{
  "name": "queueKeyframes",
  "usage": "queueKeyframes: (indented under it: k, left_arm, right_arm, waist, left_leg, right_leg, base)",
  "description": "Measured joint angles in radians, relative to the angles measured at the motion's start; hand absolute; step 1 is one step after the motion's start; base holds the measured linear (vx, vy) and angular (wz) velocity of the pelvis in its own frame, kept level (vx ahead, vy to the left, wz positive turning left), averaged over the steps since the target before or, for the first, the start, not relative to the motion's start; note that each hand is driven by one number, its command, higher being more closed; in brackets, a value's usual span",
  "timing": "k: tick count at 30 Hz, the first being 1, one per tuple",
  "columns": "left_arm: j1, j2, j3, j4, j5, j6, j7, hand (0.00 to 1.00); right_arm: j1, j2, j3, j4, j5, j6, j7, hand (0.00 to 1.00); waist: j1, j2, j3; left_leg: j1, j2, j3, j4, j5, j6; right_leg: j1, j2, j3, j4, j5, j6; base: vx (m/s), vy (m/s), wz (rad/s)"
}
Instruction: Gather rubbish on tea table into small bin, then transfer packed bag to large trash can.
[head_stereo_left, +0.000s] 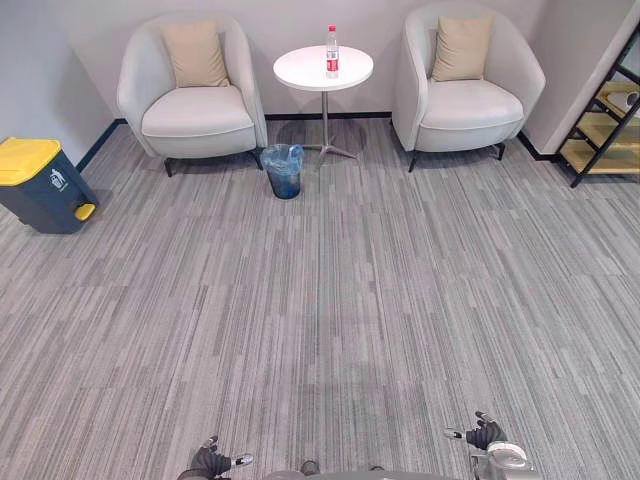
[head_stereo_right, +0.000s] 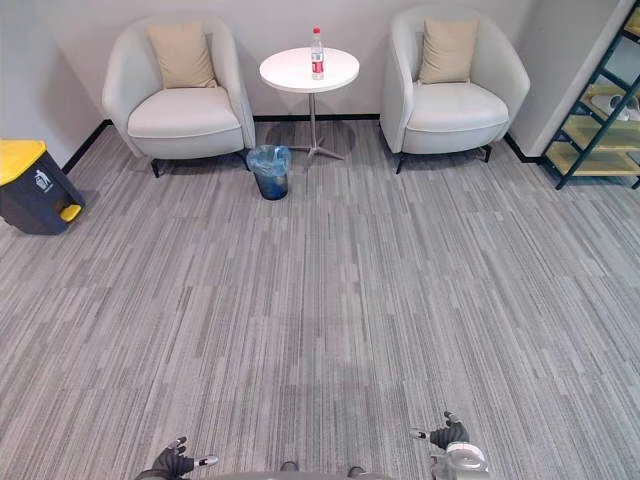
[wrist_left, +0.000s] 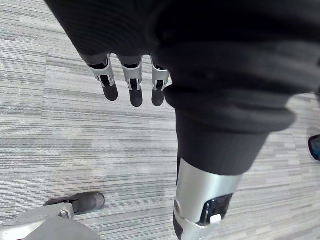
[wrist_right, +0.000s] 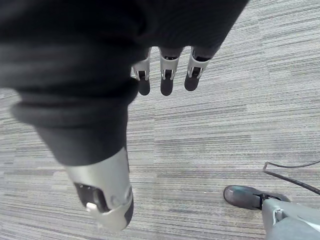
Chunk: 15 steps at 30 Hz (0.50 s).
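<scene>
A plastic bottle (head_stereo_left: 332, 52) with a red label and cap stands upright on the round white tea table (head_stereo_left: 305, 70) at the far wall. Beside the table's foot sits a small bin (head_stereo_left: 283, 170) lined with a blue bag. A dark large trash can (head_stereo_left: 35, 185) with a yellow lid stands at the far left. My left hand (head_stereo_left: 212, 460) hangs low at the near edge, and my right hand (head_stereo_left: 486, 434) does the same. Both are far from the table. In the wrist views the left hand's fingers (wrist_left: 131, 80) and the right hand's fingers (wrist_right: 167, 75) hang relaxed over carpet, holding nothing.
Two pale armchairs (head_stereo_left: 195, 95) (head_stereo_left: 465, 85) with beige cushions flank the table. A black-framed wooden shelf (head_stereo_left: 605, 120) stands at the far right. Grey striped carpet (head_stereo_left: 330, 300) stretches between me and the furniture.
</scene>
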Motion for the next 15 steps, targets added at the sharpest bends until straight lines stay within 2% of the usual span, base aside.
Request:
queueKeyframes:
  k: [4, 9, 13, 15]
  left_arm:
    - [0.002, 0.002, -0.009, 0.000, 0.000, 0.000, -0.001, 0.00]
    - [-0.014, 0.005, -0.010, 0.000, 0.000, 0.001, -0.002, 0.00]
    - [-0.033, 0.007, -0.014, -0.002, -0.001, 0.000, -0.001, 0.00]
    - [-0.041, 0.010, -0.019, -0.004, -0.002, -0.002, -0.001, 0.00]
  right_arm:
    - [-0.003, 0.000, 0.000, -0.002, 0.006, 0.000, 0.000, 0.00]
    - [-0.005, 0.001, -0.002, -0.004, 0.009, 0.002, 0.000, 0.00]
    - [-0.014, 0.004, -0.011, -0.004, 0.009, 0.003, -0.001, 0.00]
    - [-0.017, 0.006, -0.013, -0.004, 0.010, 0.003, -0.002, 0.00]
  waist:
    - [0.002, -0.002, 0.003]
    - [0.004, -0.006, 0.014]
    - [0.002, 0.007, 0.032]
    - [0.003, 0.006, 0.047]
  left_leg:
    - [-0.007, 0.006, 0.027, 0.000, -0.007, 0.009]
    - [-0.084, 0.012, 0.058, 0.098, -0.071, 0.021]
    - [-0.128, 0.018, 0.089, 0.205, -0.149, 0.033]
    - [-0.129, 0.016, 0.102, 0.247, -0.185, 0.038]
  right_leg:
    - [-0.017, 0.007, 0.028, 0.000, 0.001, -0.002]
    - [-0.070, 0.005, 0.063, 0.018, -0.003, 0.004]
    - [-0.124, -0.003, 0.082, 0.127, -0.063, 0.031]
    - [-0.160, -0.015, 0.076, 0.237, -0.116, 0.065]
  base:
    - [-0.01, -0.027, -0.20]
    - [0.03, -0.003, -0.24]
    - [0.10, 0.052, -0.24]
    - [0.08, 0.075, -0.13]
